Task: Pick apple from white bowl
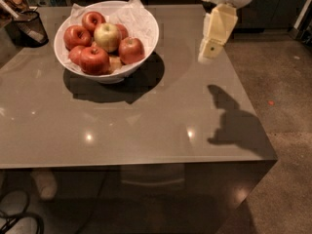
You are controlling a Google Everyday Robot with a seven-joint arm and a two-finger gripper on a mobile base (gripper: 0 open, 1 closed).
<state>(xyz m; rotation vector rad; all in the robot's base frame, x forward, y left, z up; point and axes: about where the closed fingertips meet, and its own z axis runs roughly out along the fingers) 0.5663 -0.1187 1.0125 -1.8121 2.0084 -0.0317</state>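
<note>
The white bowl (141, 48), lined with crinkled white paper, stands on the far left part of the grey table (146, 126). It holds several red apples (95, 58) and one yellow-green apple (107, 35) in the middle. My gripper (210, 50) hangs from the white arm at the upper right, above the table's right side. It is well to the right of the bowl and clear of it, and nothing shows in it.
A small black mesh cup (29, 27) with a utensil stands at the table's far left corner. The table's right edge drops to a speckled floor (282, 106). The arm's shadow (234, 121) lies on the table's right part. Cables lie on the floor at bottom left.
</note>
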